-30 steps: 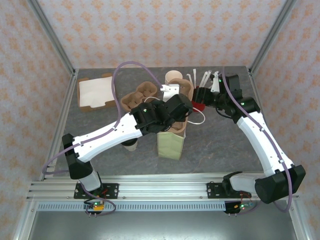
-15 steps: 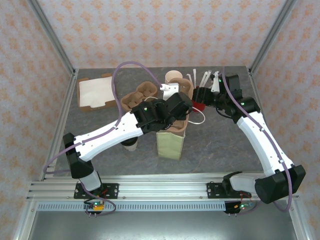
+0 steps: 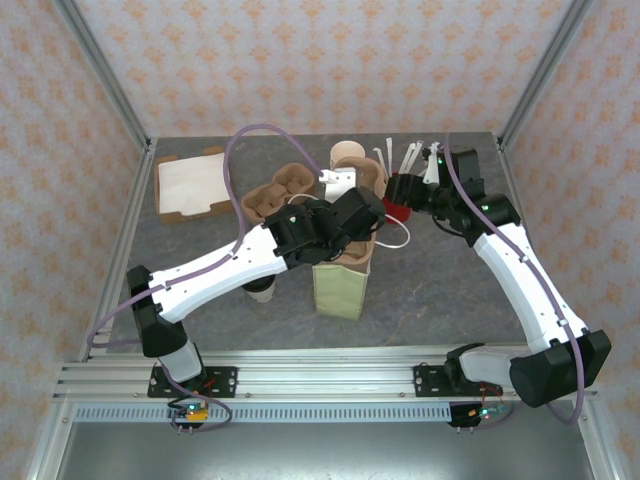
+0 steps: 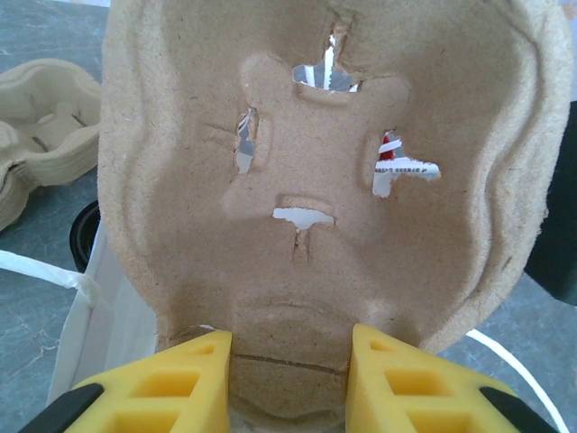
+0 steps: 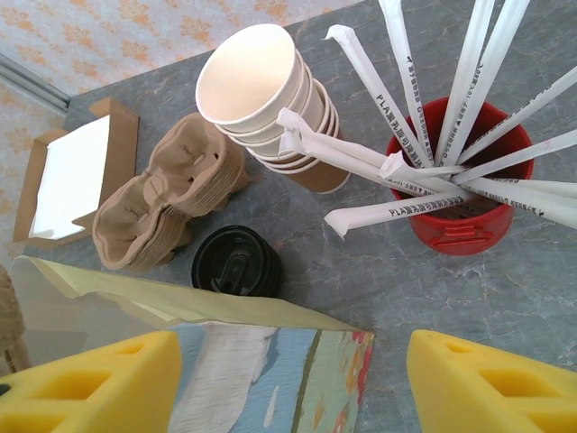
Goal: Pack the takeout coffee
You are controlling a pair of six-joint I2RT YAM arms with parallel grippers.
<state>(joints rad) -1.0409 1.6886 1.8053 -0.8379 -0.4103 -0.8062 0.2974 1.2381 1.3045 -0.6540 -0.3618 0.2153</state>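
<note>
My left gripper [image 4: 288, 361] is shut on a moulded brown cup carrier [image 4: 315, 171], held upright over the open top of the paper bag [image 3: 338, 288]. From above, the left gripper [image 3: 352, 215] hangs over the bag's mouth. A small brown and pale paper cup [image 3: 262, 291] shows under my left forearm with its top hidden; it may be the takeout coffee. A round black lid [image 5: 236, 262] sits on the table behind the bag's edge. My right gripper [image 5: 293, 379] is open and holds nothing. It hovers by the bag's printed side [image 5: 270, 374].
The red cup of wrapped stirrers [image 5: 460, 194] stands at the back right, beside a stack of lidless cups [image 5: 261, 90]. A pile of spare carriers [image 5: 162, 203] and a flat box with white paper [image 3: 190, 186] lie at the back left. White bag handles [image 3: 397, 240] loop out.
My left arm has shifted slightly, keeping the carrier over the bag. The right gripper has stayed almost still near the red cup.
</note>
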